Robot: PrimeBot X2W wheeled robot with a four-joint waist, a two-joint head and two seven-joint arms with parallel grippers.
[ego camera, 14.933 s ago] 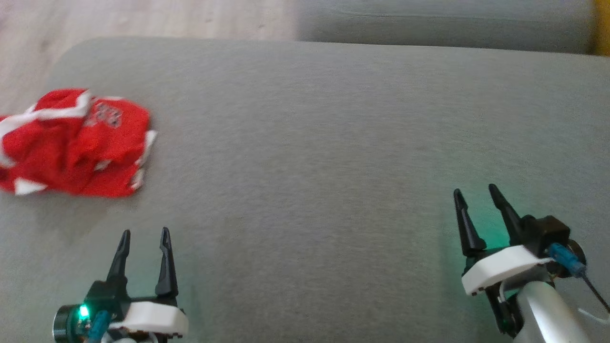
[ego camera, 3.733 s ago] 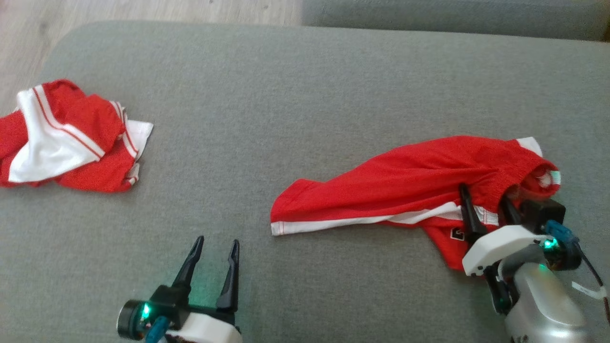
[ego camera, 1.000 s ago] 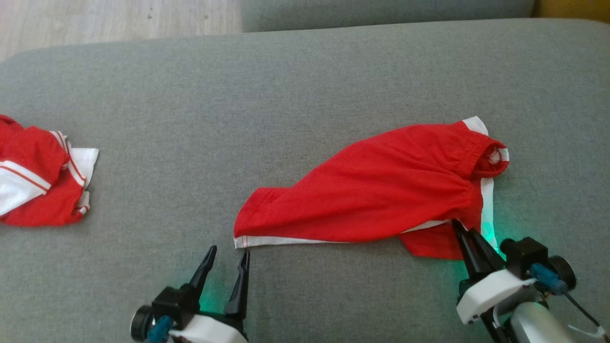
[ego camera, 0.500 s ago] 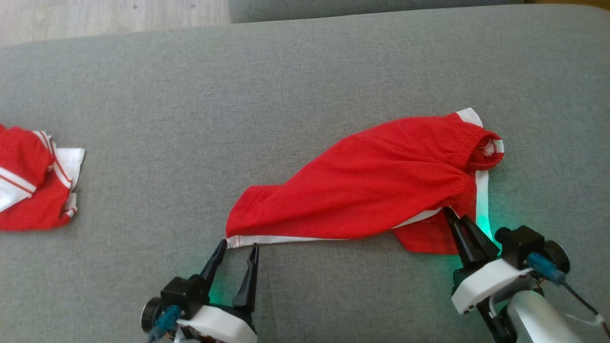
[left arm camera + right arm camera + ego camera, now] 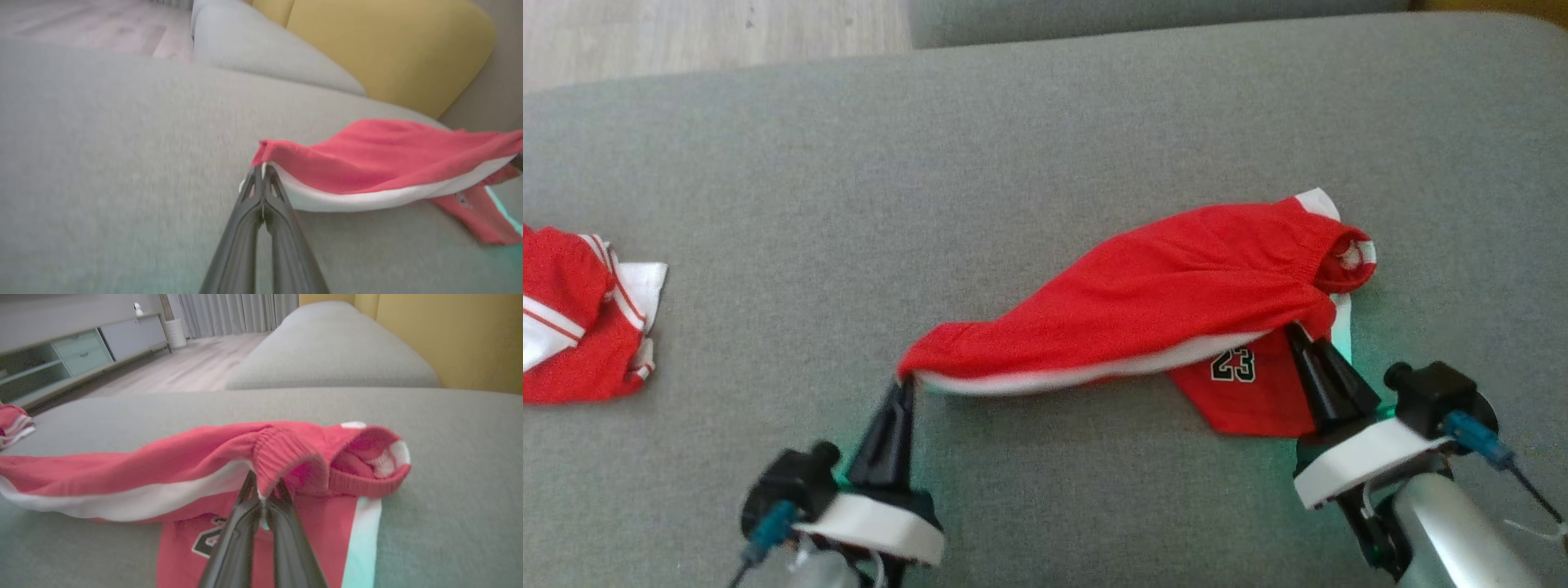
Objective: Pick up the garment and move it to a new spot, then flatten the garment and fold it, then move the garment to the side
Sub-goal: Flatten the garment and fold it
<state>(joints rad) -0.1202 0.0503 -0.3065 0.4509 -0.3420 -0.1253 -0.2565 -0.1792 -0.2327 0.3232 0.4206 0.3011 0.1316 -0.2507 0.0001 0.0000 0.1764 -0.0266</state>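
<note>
Red shorts [image 5: 1176, 294] with a white stripe are held at both ends, one leg marked 23 lying on the grey sofa seat [image 5: 1045, 147]. Our left fingers [image 5: 892, 429] are pressed together on the hem corner; our right fingers [image 5: 1327, 384] are closed on the ribbed waistband. Another red and white garment [image 5: 572, 327] lies well apart, at our far left.

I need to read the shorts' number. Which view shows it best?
The head view: the black 23 on the red shorts reads whole. In the right wrist view the right tool hides part of it; the left wrist view blurs it.
</note>
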